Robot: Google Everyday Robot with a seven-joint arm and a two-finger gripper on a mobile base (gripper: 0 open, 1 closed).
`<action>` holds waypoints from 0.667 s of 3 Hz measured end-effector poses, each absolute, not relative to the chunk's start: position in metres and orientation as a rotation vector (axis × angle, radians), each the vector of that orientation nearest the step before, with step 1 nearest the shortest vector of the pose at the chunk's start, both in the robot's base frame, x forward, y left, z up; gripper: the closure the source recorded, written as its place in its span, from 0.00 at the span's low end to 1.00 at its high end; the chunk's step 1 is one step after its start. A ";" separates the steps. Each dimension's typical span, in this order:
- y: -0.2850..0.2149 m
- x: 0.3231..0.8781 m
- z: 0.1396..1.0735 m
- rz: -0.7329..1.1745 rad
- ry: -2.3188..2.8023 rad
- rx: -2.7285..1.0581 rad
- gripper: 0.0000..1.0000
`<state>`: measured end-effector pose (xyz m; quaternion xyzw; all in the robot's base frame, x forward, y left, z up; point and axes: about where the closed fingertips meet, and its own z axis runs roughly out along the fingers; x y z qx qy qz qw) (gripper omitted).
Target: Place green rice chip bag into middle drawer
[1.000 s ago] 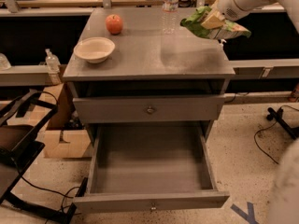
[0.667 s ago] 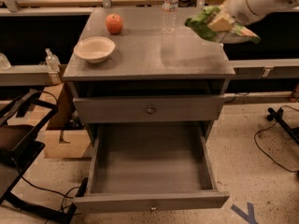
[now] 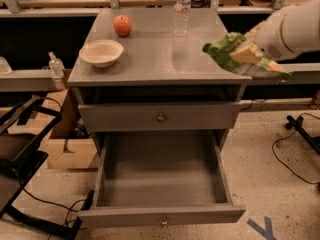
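Gripper (image 3: 246,53) hangs at the right front corner of the tabletop (image 3: 150,64), jaws closed on the green rice chip bag (image 3: 221,52), which is held clear of the surface. Middle drawer (image 3: 160,184) stands pulled out below, interior bare.

Risks, judged:
- Crinkly bag pinched near its middle; may slip or swing on the way down.
- Straight descent meets the tabletop edge or the closed upper drawer (image 3: 160,116); arm must come forward first.
- Released too far right or forward, bag lands on the drawer's rim or the floor.

Around: water bottle (image 3: 182,4), apple (image 3: 122,25) and cream bowl (image 3: 101,52), all well apart from the bag. Nothing lies across the drawer opening.
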<state>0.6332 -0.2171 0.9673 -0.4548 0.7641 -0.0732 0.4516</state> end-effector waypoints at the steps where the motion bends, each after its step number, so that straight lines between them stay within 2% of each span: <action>1: -0.220 0.571 0.937 -0.222 1.994 -1.124 1.00; 2: -0.220 0.571 0.939 -0.222 1.992 -1.123 1.00</action>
